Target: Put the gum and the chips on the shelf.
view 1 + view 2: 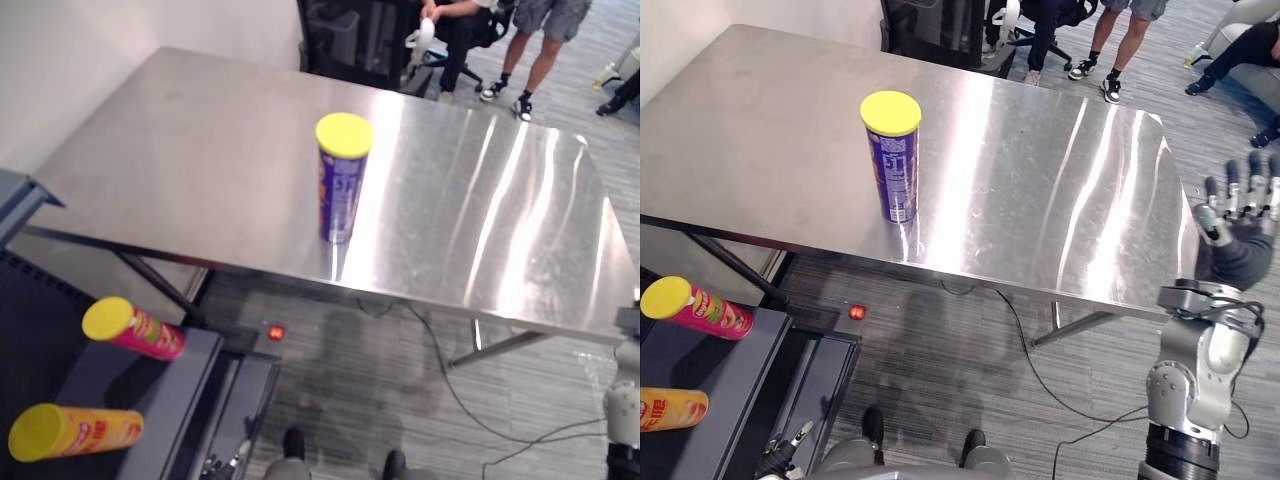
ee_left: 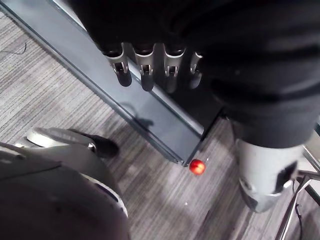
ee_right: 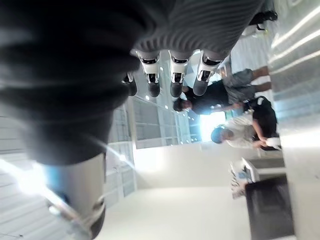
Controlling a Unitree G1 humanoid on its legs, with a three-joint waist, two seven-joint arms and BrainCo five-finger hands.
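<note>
Fingers [image 1: 1232, 190] of the right hand [image 1: 1240, 255] stand straight and spread, holding nothing, raised off the right end of the desk [image 1: 1040, 180] and well apart from the chips can [image 1: 892, 155]. That purple can with a yellow lid stands upright near the desk's front edge, probably so a hand can close round its side. The left hand [image 2: 170, 75] hangs loose and empty by the edge of the shelf [image 1: 170, 400], where a pink can [image 1: 135, 328] and a yellow can [image 1: 75, 431] stand upright. I cannot tell which thing is the gum.
</note>
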